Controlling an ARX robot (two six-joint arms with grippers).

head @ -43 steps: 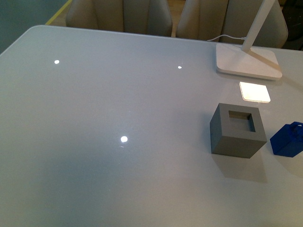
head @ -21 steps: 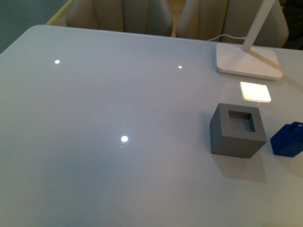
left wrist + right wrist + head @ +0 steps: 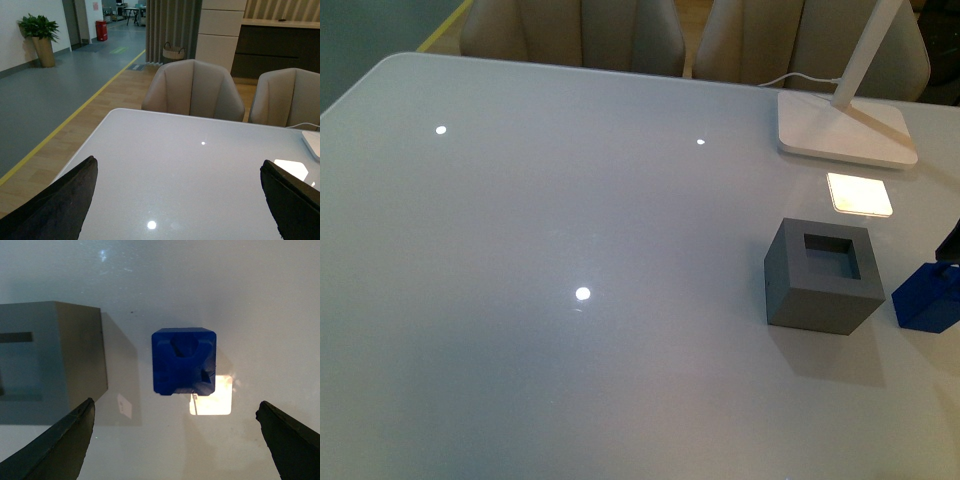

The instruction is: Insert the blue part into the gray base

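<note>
Newly edging into front view, your right gripper [image 3: 175, 402] hung spread wide above the blue part [image 3: 183, 361] beside the gray base [image 3: 823, 275], its wrist camera showed.

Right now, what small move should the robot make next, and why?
Probably lower the right claw straight down over the blue part. The claw is open, with the part lying between its fingers in the right wrist view. The part rests ungrasped on the table beside the gray base, whose square hole is empty.
</note>
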